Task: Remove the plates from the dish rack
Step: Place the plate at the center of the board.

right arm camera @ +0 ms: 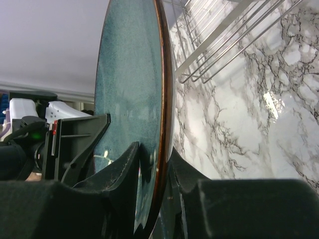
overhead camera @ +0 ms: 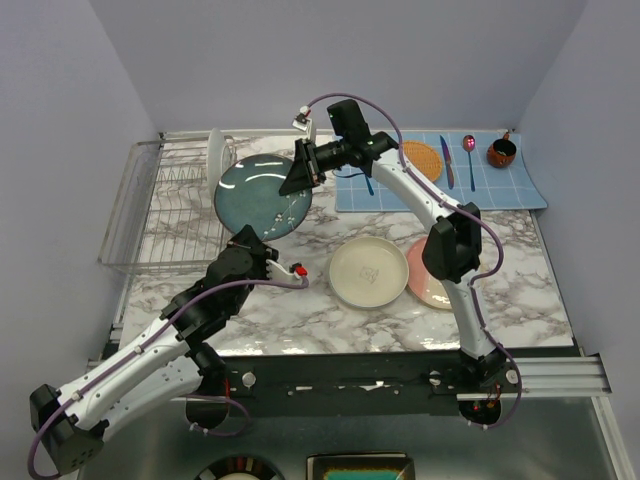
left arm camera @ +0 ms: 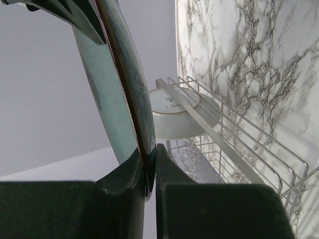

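Left jaws are closed on the near-left rim of the teal plate (overhead camera: 258, 200), the dark-edged rim pinched tight between both fingers in the left wrist view. Right jaws grip the same plate at its far-right rim, one finger on the glazed face and the other behind it. So held from two sides, the teal plate sits over the marble surface (overhead camera: 330, 320) just right of the dish rack (overhead camera: 150, 225), its left edge close to the rack's wire side. A white plate (overhead camera: 218, 152) stands upright at the rack's far-right corner. On the surface lie a cream plate (overhead camera: 368, 272) and, just beside it, a pink plate (overhead camera: 418, 285) partly hidden by the right arm. Farther back a blue mat (overhead camera: 500, 185) carries an orange woven disc (overhead camera: 422, 158), a knife (overhead camera: 447, 162), a spoon (overhead camera: 470, 160) and a dark cup (overhead camera: 501, 152).
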Controlling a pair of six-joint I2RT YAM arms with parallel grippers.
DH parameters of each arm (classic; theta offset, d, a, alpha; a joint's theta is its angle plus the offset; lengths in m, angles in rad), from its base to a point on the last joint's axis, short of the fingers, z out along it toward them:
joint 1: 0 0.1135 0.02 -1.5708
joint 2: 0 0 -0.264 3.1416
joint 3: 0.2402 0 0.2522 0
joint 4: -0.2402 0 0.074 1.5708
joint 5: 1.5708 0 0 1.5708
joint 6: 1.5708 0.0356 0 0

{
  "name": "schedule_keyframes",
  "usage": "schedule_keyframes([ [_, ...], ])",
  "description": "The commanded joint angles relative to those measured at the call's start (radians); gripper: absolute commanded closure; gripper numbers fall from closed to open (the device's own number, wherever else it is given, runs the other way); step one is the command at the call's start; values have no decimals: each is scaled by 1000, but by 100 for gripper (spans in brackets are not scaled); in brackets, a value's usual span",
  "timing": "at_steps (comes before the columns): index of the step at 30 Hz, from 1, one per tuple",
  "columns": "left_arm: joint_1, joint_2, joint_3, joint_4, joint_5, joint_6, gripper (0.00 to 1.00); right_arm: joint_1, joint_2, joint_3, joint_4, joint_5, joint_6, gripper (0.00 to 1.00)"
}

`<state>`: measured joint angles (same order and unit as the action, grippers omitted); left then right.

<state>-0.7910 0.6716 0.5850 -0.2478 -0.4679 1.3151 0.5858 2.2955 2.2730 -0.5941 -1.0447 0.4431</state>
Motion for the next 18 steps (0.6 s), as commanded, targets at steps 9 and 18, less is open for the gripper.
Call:
schedule_keyframes([
  [9,26,-52,-4,77,-51,10,100,-83,-16,25,-16,22,-99,99],
  [18,30,-53,-57,162,-58,56,100,-103,-31,-55,31,-77,-57,99],
])
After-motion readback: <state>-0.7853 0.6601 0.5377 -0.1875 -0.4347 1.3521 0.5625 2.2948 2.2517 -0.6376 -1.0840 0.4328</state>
